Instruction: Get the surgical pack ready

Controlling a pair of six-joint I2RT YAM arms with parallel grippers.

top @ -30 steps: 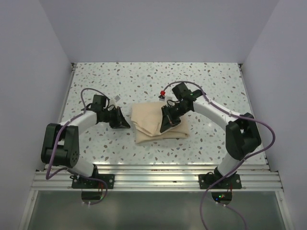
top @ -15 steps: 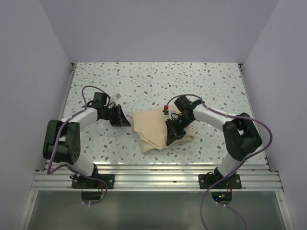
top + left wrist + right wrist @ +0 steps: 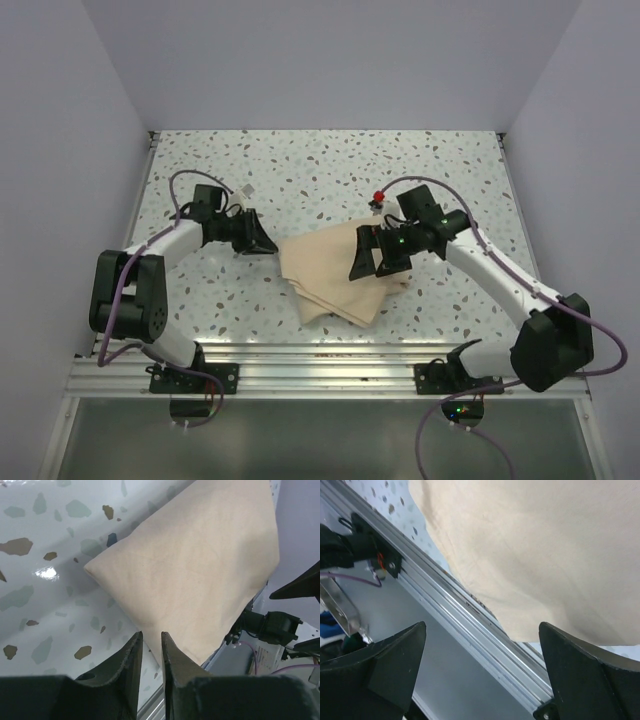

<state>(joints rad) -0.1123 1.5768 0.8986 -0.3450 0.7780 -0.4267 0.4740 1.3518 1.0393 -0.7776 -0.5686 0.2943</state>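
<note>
On the table (image 3: 200,300), one folded tan bundle (image 3: 325,282) — left gripper (image 3: 152,636) closed, empty — right gripper (image 3: 377,262) spread wide.

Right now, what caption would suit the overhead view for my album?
Folded tan bundle on speckled table; open right gripper over it, shut left gripper beside it.

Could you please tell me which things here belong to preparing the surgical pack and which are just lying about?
Job in hand: wrap bundle; left gripper; right gripper.
Just there: table; rail.
</note>
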